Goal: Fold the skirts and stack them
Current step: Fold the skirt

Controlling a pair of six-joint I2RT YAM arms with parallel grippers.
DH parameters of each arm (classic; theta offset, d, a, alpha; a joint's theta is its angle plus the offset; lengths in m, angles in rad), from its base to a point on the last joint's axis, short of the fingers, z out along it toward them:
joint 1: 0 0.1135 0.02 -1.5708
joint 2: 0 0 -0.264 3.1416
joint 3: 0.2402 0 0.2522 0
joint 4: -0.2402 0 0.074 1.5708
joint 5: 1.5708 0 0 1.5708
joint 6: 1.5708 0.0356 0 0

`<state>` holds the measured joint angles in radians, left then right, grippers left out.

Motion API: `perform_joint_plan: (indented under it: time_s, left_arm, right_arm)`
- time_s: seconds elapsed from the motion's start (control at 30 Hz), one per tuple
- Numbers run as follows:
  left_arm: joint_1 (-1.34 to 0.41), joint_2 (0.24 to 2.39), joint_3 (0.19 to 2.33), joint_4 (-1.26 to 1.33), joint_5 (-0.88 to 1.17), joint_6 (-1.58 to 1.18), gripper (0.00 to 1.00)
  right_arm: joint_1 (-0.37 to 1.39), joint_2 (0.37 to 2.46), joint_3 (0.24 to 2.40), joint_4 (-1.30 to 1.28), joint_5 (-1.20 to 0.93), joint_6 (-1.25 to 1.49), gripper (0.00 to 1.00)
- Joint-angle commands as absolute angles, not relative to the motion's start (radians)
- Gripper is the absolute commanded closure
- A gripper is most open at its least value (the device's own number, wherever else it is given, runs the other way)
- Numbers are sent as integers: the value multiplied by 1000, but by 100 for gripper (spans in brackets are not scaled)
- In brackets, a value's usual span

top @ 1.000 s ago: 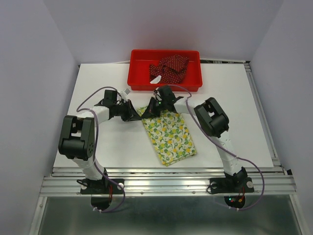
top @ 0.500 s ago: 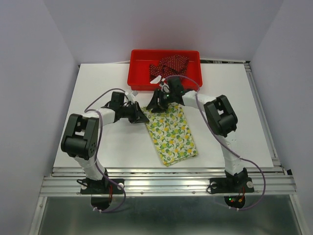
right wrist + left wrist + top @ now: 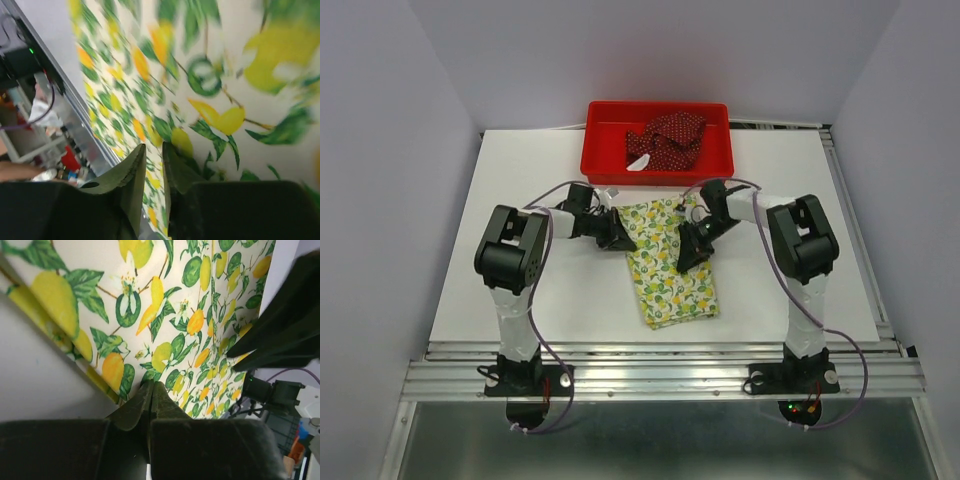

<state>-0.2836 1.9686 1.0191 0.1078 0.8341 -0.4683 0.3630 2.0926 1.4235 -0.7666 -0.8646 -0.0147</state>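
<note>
Pale bare walls (image 3: 390, 120) are closing in the cell on three sides; nothing more of the room is showing from above. The white bench (image 3: 520, 290) is lying flat and matte, and a grooved metal rail (image 3: 660, 372) is running along its near edge, where both arms are standing. The red tray (image 3: 605, 150) is sitting at the middle of the far edge. The lemon skirt (image 3: 670, 275) is lying at the bench centre, just in front of the tray and apart from it. It is running far to near as a long strip, mostly flat. The red skirt (image 3: 670, 140) is lying crumpled inside the tray, not yet folded. The left tool (image 3: 150, 385) is sitting on the strip's left edge, about a third of the way down from the far corner, with its jaws pressed together on the hem, so it is holding the lemon skirt there. The right tool (image 3: 152, 146) is hovering low over the strip's middle with a narrow gap between its fingers, and nothing is showing clamped in it. Judgement: the lemon skirt's fold is in hand, which is putting the task in its early half, and stacking is not begun. The next move is calling for the right tool to take the right edge level with the left. Both tools would then be carrying the far end over toward the near end, keeping the edges matched and the cloth from dragging on the smooth bench.
</note>
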Motion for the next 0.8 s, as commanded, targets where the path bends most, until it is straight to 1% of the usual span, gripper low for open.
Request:
perform_joint_plan:
  time_s: [0.0,0.07,0.1,0.23,0.3,0.33,0.4,0.43,0.47,0.53,0.57,0.63,0.67,0.7,0.73,0.77]
  left_arm:
    - [-278,2042,1141,2,713,-334,100]
    - [-267,2055,1173,-47,686,-318,100]
    - [-261,2066,1192,-61,675,-307,100]
    - [-235,2057,1253,-101,661,-212,100]
    - [-236,2007,1241,-107,701,-172,100]
    - [-239,1984,1236,-109,716,-154,98]
    - [-248,1898,1229,-121,739,-74,91]
    - [-265,1864,1230,-152,738,-1,84]
    - [-276,1832,1233,-152,724,0,81]
    - [-302,1718,1229,-196,661,145,74]
    - [-336,1682,1226,-208,628,191,67]
    - [-385,1556,1188,-230,543,351,60]
    - [-447,1516,1165,-232,450,406,55]
    - [-481,1435,1137,-226,405,457,52]
    - [-553,1398,1073,-218,317,541,48]
    - [-554,1364,1039,-213,284,576,48]
  right_arm:
    - [344,2181,1332,-911,-917,-129,79]
    - [331,2245,1330,-891,-940,-104,84]
    - [331,2259,1330,-879,-952,-63,84]
    - [321,2269,1310,-735,-966,52,84]
    - [321,2240,1301,-680,-983,81,84]
    - [321,2227,1301,-670,-986,89,83]
    - [321,2189,1299,-641,-997,107,82]
    - [321,2139,1301,-617,-1009,127,78]
    - [321,2113,1304,-608,-1018,136,76]
    - [321,2042,1321,-604,-1048,159,72]
    - [321,2020,1337,-606,-1052,169,68]
    - [321,1978,1342,-610,-1045,170,65]
    - [321,1942,1341,-618,-1040,160,62]
    - [321,1931,1338,-632,-1025,122,62]
    - [321,1922,1336,-668,-1017,98,61]
    - [321,1922,1335,-689,-1011,74,62]
